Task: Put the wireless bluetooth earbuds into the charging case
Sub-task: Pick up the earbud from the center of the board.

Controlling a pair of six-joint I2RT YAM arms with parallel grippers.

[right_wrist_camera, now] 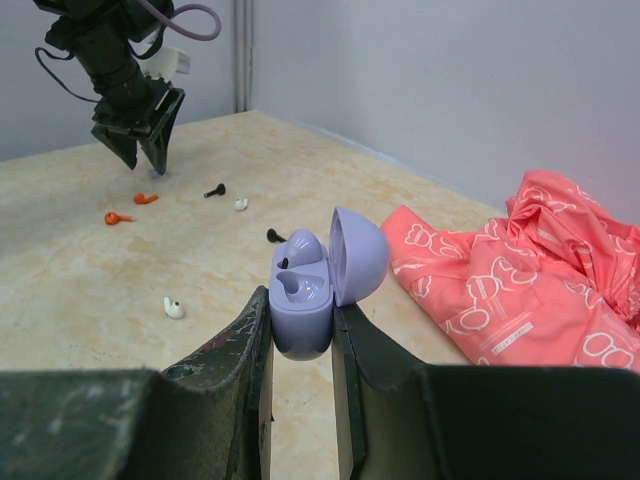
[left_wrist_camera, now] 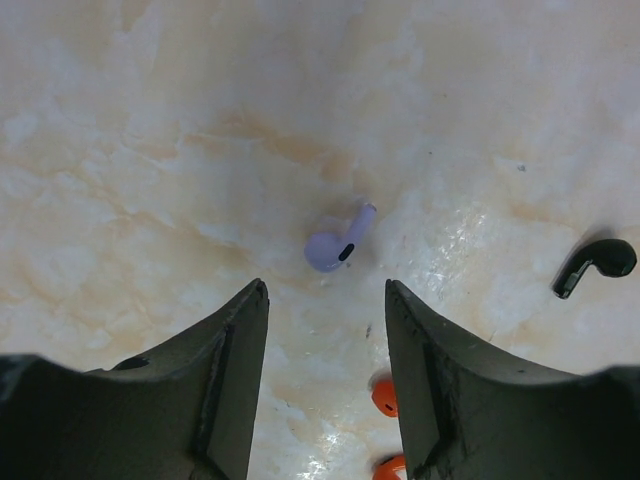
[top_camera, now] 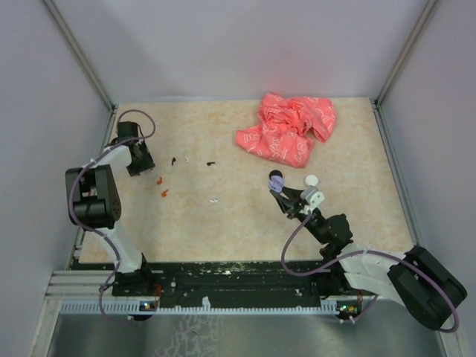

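Gripping the open purple charging case [right_wrist_camera: 356,255], right hand [right_wrist_camera: 300,320]; left hand [left_wrist_camera: 326,288] spread over purple earbud [left_wrist_camera: 330,248] near left edge of table [top_camera: 223,230]

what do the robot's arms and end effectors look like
The left arm and right arm have white links, chunky black joint housings and a lilac cable each. The left end effector and right end effector each have two dark grey wedge-shaped fingers.

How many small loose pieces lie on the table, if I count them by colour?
black earbuds: 2
white earbuds: 2
orange pieces: 2
pale purple earbud: 1
Total: 7
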